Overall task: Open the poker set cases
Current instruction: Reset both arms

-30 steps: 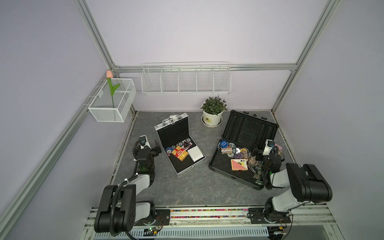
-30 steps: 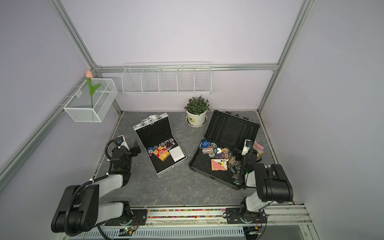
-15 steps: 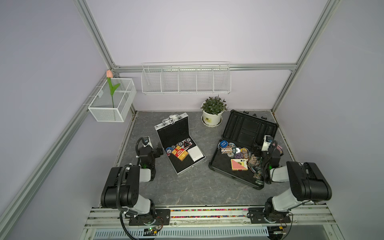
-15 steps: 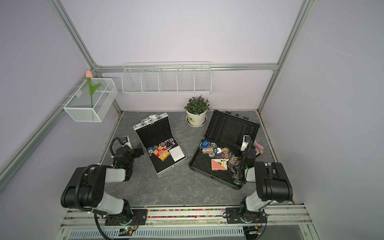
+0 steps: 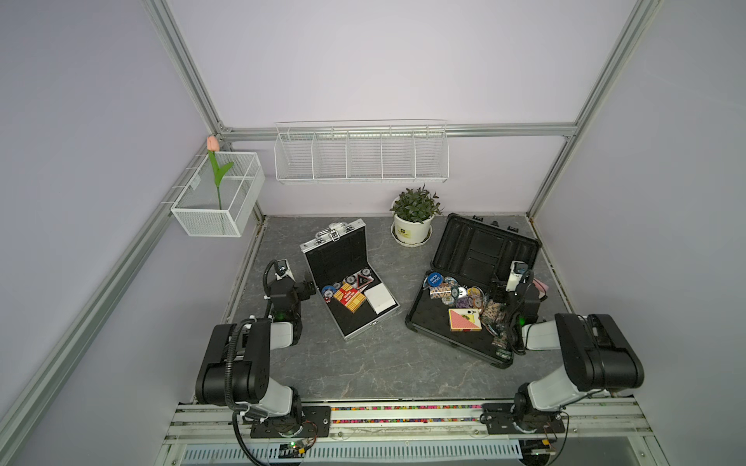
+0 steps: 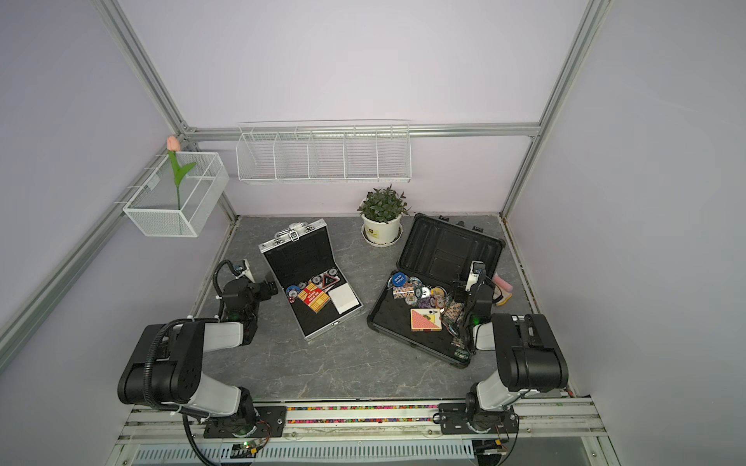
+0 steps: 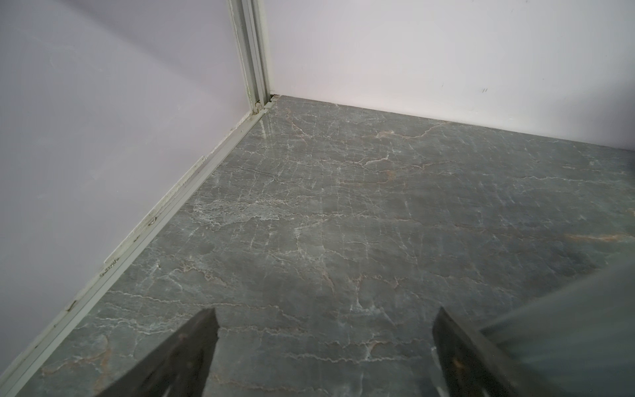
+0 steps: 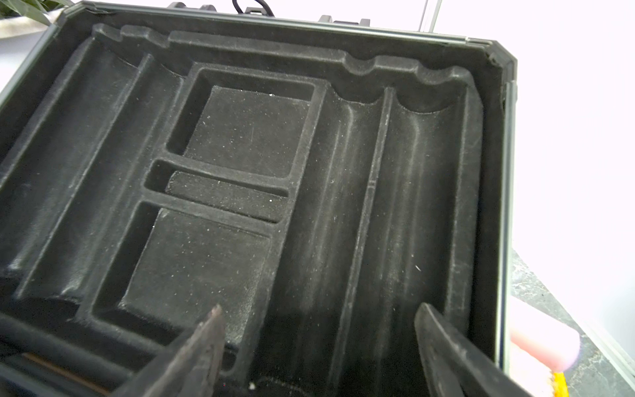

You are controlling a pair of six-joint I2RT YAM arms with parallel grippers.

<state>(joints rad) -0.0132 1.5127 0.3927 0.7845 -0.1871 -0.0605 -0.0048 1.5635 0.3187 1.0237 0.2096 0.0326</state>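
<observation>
Both poker set cases lie open on the grey marble floor. The small silver case (image 5: 335, 258) (image 6: 296, 254) holds chips, a red card deck (image 5: 352, 298) and a white box. The larger dark case (image 5: 484, 250) (image 6: 448, 250) holds loose chips (image 5: 456, 292) and a card deck (image 5: 464, 320). My left gripper (image 5: 309, 287) (image 6: 271, 288) (image 7: 324, 319) stands open and empty over bare floor, just left of the silver case. My right gripper (image 5: 498, 288) (image 6: 458, 288) (image 8: 318, 312) is open and empty over the dark case's right side. It faces the black moulded lining of the lid (image 8: 240, 137).
A potted plant (image 5: 413, 220) stands between the two lids at the back. A wire shelf (image 5: 361, 155) hangs on the back wall and a wire basket with a tulip (image 5: 220, 193) on the left wall. A pink object (image 5: 541, 287) lies by the right wall. The left wall rail (image 7: 165, 206) runs close to my left gripper.
The left arm's elbow has moved down and away from the front rail while its gripper stays beside the silver case. The right gripper has crept slightly toward the dark case's lid.
</observation>
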